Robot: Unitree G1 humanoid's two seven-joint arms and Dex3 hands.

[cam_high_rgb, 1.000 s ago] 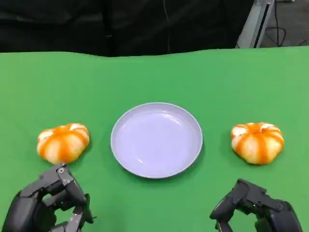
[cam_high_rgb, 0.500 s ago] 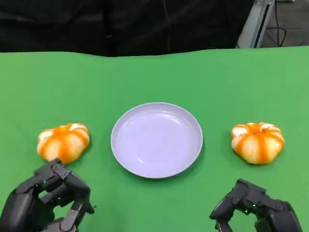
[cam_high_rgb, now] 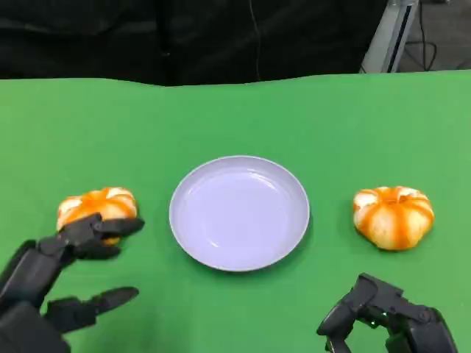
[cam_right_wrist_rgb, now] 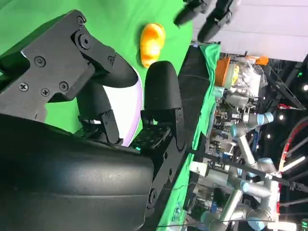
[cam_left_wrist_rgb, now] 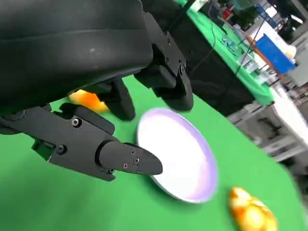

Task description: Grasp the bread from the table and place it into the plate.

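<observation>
Two round buns of bread lie on the green worktop, each orange with pale cream stripes running down from a dimpled top — rather like small pumpkins. The left bread [cam_high_rgb: 97, 209] sits toward the worktop's left edge, the right bread [cam_high_rgb: 393, 216] toward its right edge, and the pale lilac plate [cam_high_rgb: 239, 212] lies between them at the middle, apart from both and with nothing in it.

The left hand [cam_high_rgb: 55, 276] comes in at the near left corner with its fingers spread wide: the upper fingers [cam_high_rgb: 99, 232] reach across the near side of the left bread and overlap it in the head view, while the thumb lies lower, stretched out over the bare green surface. Whether the fingers touch the bun cannot be told; nothing is clasped between them. In the left wrist view the same fingers fan out above the plate [cam_left_wrist_rgb: 178, 161], with the far bread [cam_left_wrist_rgb: 251, 212] beyond it.

The right hand [cam_high_rgb: 383, 320] rests at the near right corner, fingers curled inward on nothing, well short of the right bread.

No readable writing appears on the bread, plate or hands.
</observation>
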